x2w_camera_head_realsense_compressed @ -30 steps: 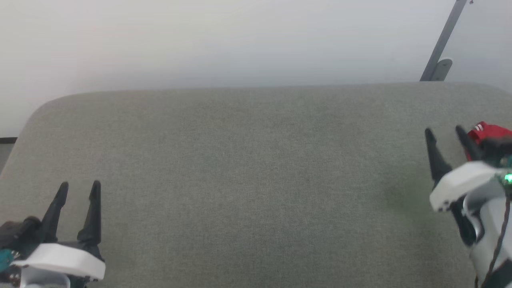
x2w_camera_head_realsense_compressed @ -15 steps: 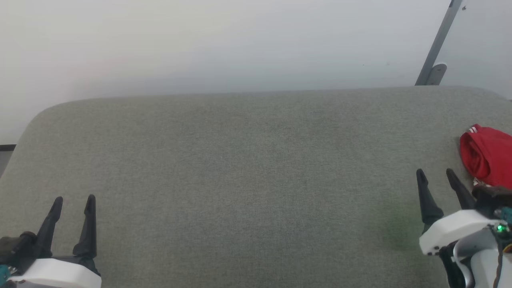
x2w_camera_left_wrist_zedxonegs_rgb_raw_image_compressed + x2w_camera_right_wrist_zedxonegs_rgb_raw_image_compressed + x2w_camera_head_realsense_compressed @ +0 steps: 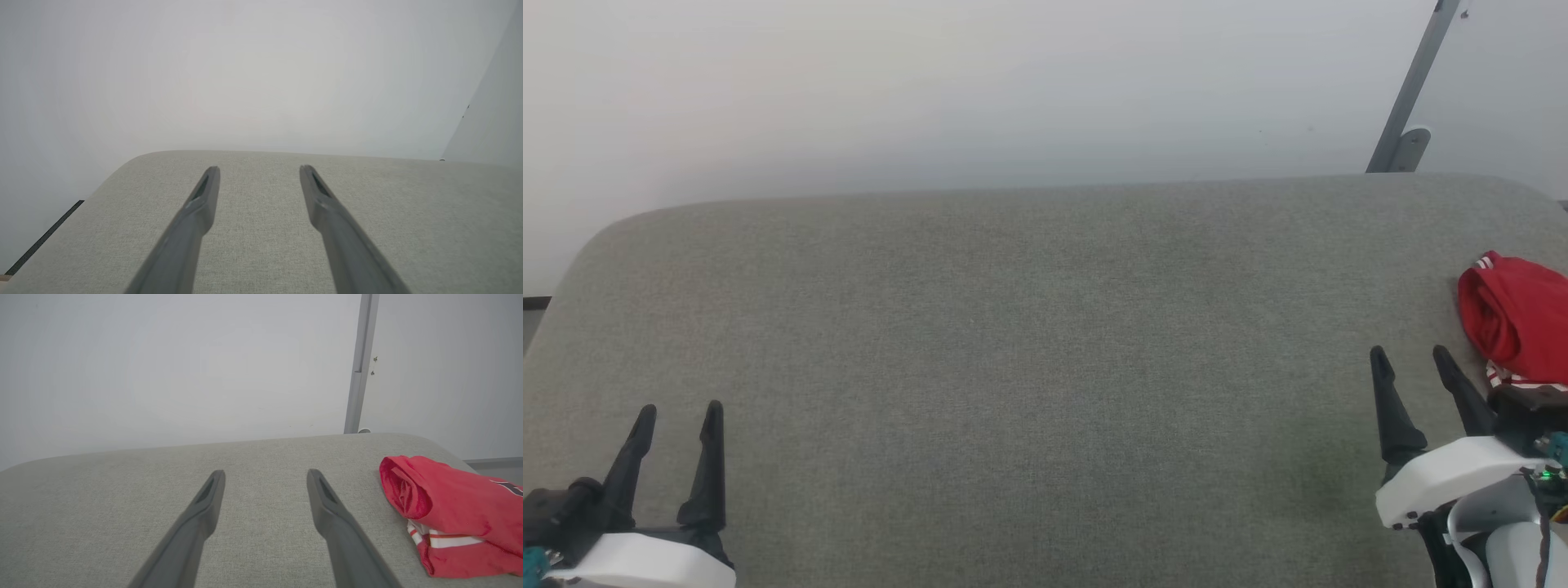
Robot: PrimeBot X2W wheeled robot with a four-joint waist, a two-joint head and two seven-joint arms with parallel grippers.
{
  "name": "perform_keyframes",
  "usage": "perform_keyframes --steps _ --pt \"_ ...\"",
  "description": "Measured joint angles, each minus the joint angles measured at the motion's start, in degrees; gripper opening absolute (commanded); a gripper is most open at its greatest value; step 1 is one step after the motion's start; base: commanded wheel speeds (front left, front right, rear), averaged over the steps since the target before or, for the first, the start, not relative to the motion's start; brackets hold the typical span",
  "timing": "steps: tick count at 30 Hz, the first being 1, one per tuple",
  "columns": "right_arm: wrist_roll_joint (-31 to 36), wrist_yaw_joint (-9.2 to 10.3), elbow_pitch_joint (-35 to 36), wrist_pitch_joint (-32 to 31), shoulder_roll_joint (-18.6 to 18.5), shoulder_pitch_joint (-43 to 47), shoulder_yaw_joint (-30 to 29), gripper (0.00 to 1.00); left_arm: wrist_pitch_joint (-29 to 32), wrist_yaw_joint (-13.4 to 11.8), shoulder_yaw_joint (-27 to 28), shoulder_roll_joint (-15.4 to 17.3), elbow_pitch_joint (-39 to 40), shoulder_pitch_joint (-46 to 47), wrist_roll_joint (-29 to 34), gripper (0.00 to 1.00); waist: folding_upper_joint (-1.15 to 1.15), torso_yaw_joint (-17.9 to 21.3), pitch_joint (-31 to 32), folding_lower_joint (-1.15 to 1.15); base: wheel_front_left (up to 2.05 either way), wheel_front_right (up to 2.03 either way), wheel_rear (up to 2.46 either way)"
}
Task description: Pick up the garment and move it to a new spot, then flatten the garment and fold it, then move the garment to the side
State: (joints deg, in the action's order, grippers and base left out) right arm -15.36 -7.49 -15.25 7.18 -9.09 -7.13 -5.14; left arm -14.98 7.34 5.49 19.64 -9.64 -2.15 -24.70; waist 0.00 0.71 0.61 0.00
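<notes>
The garment (image 3: 1515, 318) is a red bundle with red-white striped trim, folded and lying at the far right edge of the grey cushioned surface (image 3: 1029, 343). The right wrist view shows the garment (image 3: 453, 514) to the right of the fingers, with a white striped panel at its lower side. My right gripper (image 3: 1409, 359) stands open just left of the garment, apart from it, holding nothing. My left gripper (image 3: 680, 412) is open at the lower left over bare fabric. Its fingers (image 3: 204, 196) have nothing between them.
A pale wall (image 3: 1013, 82) rises behind the surface's rounded far edge. A grey metal post (image 3: 1409, 90) with a foot stands at the back right. The surface's left corner curves off near a dark strip (image 3: 535, 302).
My right gripper has drawn back toward me, away from the garment, which now lies uncovered at the right edge. The left gripper also dropped slightly in view. The camera shifted a little.
</notes>
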Motion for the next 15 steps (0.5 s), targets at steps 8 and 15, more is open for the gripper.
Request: perform_keyframes --steps 8,15 --pt "0.26 0.0 2.0 -0.94 0.24 0.09 0.83 1.0 0.0 0.0 -0.44 -0.31 0.32 0.0 0.23 1.0 0.0 -0.14 -0.24 0.0 0.0 0.0 0.0" --pt "0.23 0.0 2.79 -1.33 0.24 0.19 0.89 1.0 0.0 0.0 -0.33 -0.53 0.7 -0.04 0.35 1.0 0.0 -0.23 -0.29 0.0 0.0 0.0 0.0"
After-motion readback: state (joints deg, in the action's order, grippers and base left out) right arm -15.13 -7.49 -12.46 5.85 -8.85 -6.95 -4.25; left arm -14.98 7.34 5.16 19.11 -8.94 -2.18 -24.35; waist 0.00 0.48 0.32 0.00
